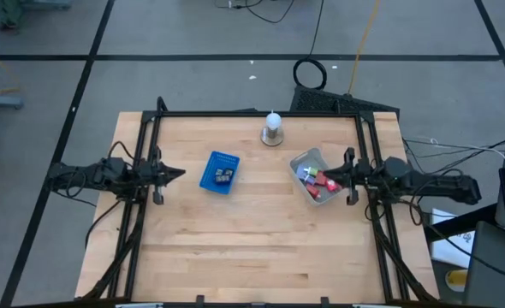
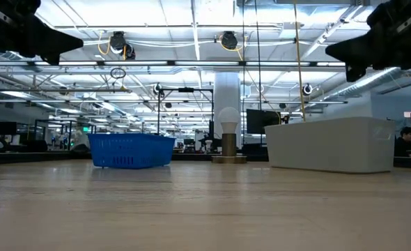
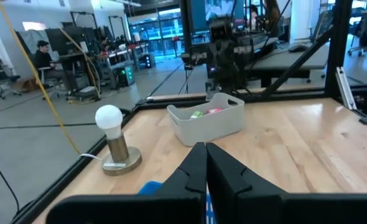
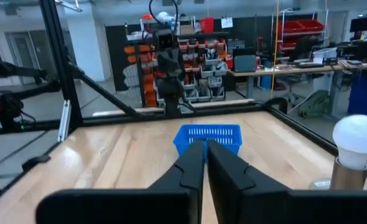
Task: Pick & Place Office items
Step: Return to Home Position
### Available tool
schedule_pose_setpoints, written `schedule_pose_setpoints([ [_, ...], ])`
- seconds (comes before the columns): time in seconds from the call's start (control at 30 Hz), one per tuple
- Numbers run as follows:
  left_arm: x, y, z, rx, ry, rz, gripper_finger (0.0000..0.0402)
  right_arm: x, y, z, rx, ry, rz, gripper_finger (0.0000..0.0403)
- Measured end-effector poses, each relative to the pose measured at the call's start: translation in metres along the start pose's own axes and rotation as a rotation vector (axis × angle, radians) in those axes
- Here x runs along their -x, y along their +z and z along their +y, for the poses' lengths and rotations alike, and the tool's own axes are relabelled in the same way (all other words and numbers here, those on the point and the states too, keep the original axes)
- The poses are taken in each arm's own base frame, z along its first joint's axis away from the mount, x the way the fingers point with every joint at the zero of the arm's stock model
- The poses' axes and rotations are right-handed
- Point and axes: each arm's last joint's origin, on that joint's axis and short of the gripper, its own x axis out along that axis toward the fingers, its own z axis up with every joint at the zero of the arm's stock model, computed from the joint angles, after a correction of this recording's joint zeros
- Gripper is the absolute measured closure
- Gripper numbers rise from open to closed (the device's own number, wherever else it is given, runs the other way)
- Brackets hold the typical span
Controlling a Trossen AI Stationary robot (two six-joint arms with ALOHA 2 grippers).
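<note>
Several small office items, red, blue, green and dark, lie in the grey tray at the table's right; some show in the left wrist view. A few dark and pale pieces lie in the blue mesh basket left of centre. My left gripper hangs shut and empty above the table, left of the basket. My right gripper hangs shut and empty over the tray's right side. Both are well above the table in the low view.
A white bulb-shaped knob on a round brass base stands at the far middle of the table. A black frame runs along the table's far, left and right edges. People sit at desks in the room beyond.
</note>
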Motion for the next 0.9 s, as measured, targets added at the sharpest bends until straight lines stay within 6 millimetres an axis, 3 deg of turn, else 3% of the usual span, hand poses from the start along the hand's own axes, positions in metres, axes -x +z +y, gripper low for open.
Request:
schedule_pose_setpoints([
  [0.23,0.000,-0.004,-0.001,0.059,-0.001,0.032,0.0400,0.001,-0.023,-0.002,0.030,-0.006,0.032,0.0400],
  [0.5,-0.005,-0.022,-0.001,0.140,0.097,0.093,0.0398,0.001,-0.018,-0.002,0.062,0.001,-0.046,0.0402],
  [0.9,-0.005,-0.023,-0.002,0.164,0.097,0.092,0.0377,0.001,-0.019,-0.002,0.049,0.000,-0.037,0.0400],
])
